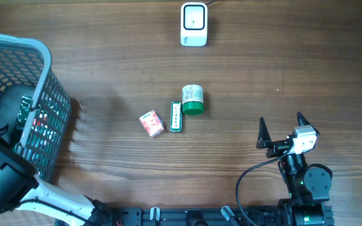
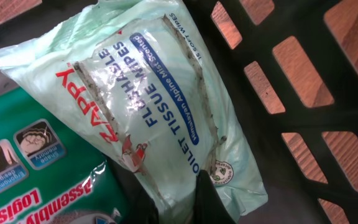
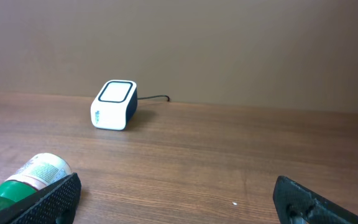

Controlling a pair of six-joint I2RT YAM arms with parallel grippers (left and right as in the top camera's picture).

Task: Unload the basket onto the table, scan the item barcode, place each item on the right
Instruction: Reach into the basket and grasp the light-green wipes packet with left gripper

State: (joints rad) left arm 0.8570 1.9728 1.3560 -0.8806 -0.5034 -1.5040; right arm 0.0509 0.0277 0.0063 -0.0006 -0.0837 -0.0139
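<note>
The wipes pack (image 2: pixel 160 106), a pale green soft packet printed with flushable toilet tissue wipes, lies inside the basket (image 1: pixel 43 56) at the far left of the surface (image 1: pixel 263 63); it rests slanted against the dark lattice wall, its printed face up towards the left wrist camera; beside it, lower left, lies a darker green packet (image 2: pixel 36 168), touching or overlapping its edge. The left tool (image 2: pixel 185 205) is clenched on the lower edge of the wipes pack, one dark finger (image 2: pixel 215 198) over the film and the other beneath it; from overhead the left arm reaches into the basket from the bottom-left corner, and the tool itself is hidden by the arm and the basket wall.

Out on the open wood, near the middle, three small items lie close together: a small red-and-white box (image 1: pixel 151 123), a narrow green box (image 1: pixel 176 117) just to its right, and a green-capped bottle (image 1: pixel 192 100) on its side just beside that; the scanner (image 1: pixel 193 24), a white block with a dark cable, stands well apart from them at the far edge. The right tool (image 1: pixel 281 119) hovers above the surface at the lower right, released, fingers spread wide with nothing between them, pointing towards the far edge, to the right of the scanner and the bottle.
</note>
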